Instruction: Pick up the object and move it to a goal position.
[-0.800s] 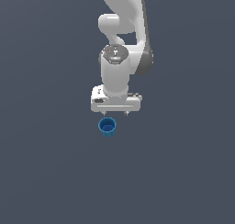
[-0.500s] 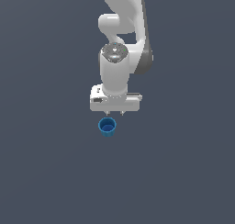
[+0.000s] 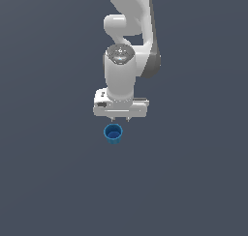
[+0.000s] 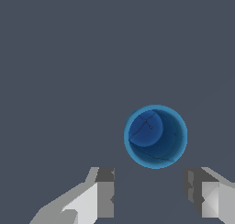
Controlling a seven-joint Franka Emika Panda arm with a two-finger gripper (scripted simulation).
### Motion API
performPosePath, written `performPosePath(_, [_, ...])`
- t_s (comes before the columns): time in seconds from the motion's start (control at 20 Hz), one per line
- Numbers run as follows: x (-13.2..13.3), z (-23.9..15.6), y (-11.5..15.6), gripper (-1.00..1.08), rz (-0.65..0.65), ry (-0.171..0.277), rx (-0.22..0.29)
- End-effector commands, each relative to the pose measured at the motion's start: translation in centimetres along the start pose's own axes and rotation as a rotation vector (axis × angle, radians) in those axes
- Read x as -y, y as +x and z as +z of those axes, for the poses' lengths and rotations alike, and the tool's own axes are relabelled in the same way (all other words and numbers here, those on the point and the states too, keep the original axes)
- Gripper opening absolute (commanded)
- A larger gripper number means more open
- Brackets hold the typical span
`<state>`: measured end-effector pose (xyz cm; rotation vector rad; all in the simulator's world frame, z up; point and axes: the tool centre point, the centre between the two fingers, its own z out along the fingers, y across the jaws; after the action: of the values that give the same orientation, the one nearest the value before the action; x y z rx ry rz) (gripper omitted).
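Observation:
The object, a small bright blue cup [image 3: 113,133], stands upright on the dark grey floor with its hollow mouth facing up. In the exterior view my gripper [image 3: 120,119] hangs just above and behind it, fingers pointing down, not touching it. The wrist view looks straight down into the cup [image 4: 155,136]. There my gripper [image 4: 149,195] is open, its two grey fingertips [image 4: 104,193] spread wider than the cup, and the cup lies just beyond the gap between them, slightly off centre.
A flat, plain dark grey surface [image 3: 193,182] fills both views around the cup. The white arm [image 3: 128,46] rises behind the gripper toward the top of the exterior view. No other objects show.
The arm has barely moved. The cup has not moved.

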<state>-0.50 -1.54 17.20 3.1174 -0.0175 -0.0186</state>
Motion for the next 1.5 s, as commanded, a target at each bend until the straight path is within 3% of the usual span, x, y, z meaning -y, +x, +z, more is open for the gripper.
performPosePath(0.0, [-0.1, 0.2, 0.0, 0.28, 0.019, -0.002, -0.003])
performPosePath(0.5, [-0.8, 1.6, -0.4, 0.28, 0.187, -0.016, -0.029])
performPosePath(1.45, [-3.3, 5.2, -1.8, 0.28, 0.689, -0.037, -0.128])
